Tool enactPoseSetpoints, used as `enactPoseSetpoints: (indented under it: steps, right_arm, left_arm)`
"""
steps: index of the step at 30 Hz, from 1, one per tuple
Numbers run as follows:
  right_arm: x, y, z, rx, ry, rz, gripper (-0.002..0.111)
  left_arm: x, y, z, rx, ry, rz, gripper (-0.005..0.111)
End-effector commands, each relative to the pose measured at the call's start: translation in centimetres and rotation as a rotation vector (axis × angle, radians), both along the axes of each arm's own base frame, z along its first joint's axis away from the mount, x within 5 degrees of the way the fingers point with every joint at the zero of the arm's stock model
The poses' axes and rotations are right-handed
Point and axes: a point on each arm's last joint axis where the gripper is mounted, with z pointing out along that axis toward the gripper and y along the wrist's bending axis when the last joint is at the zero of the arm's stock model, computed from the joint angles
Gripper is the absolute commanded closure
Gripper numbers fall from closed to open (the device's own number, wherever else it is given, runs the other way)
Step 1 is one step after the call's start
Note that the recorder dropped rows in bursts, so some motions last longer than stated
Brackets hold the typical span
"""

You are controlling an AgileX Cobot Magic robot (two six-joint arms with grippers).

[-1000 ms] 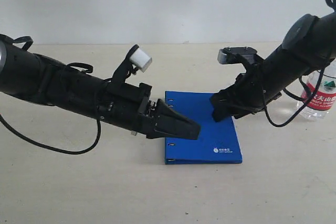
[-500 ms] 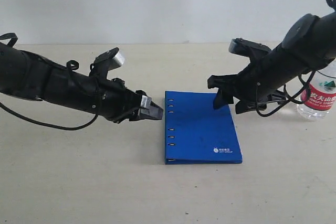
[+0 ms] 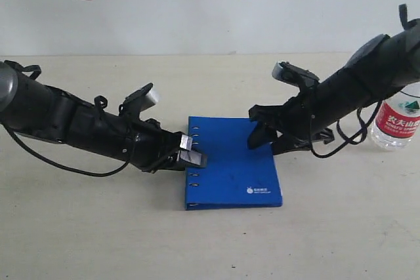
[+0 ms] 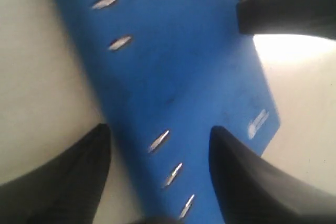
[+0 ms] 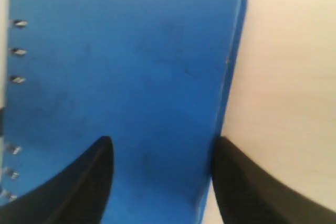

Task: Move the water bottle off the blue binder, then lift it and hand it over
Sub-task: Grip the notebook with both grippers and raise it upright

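My left gripper (image 4: 157, 135) and right gripper (image 5: 160, 148), fingers spread and holding nothing, straddle opposite edges of the flat binder (image 3: 230, 168); bottle (image 3: 396, 122) stands on the table (image 3: 98, 227), off it. Lifting and handover remain.

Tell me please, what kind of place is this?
Probably a robot lab bench: two black robot arms over a beige table, a plain white wall behind, and just a blue binder and a water bottle.
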Motion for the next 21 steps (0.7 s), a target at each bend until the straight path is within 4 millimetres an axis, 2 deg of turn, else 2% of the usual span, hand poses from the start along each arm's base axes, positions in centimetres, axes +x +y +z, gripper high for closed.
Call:
enactPoseSetpoints:
  steps: [1, 3, 8, 14, 21]
  right_arm:
    - [-1.4, 1.5, -2.5, 0.182, 0.060, 0.150, 0.056]
    - [-1.5, 2.1, -2.2, 0.268, 0.029, 0.211, 0.056]
    - [-2.7, 3.3, -0.1, 0.541, -0.059, 0.432, 0.056]
    - [-2.8, 3.3, 0.1, 0.557, -0.077, 0.461, 0.058]
    - [-2.8, 3.3, 0.1, 0.560, -0.076, 0.456, 0.095]
  left_arm:
    - [0.3, -0.6, 0.8, -0.066, -0.038, -0.056, 0.054]
    - [0.4, -0.8, 1.1, -0.088, -0.042, -0.070, 0.054]
    - [0.2, -1.0, 1.3, -0.106, -0.045, -0.116, 0.054]
    - [-0.7, -1.1, 1.4, -0.119, -0.037, -0.228, 0.054]
    - [-1.5, -1.6, 2.1, -0.211, -0.028, -0.319, 0.054]
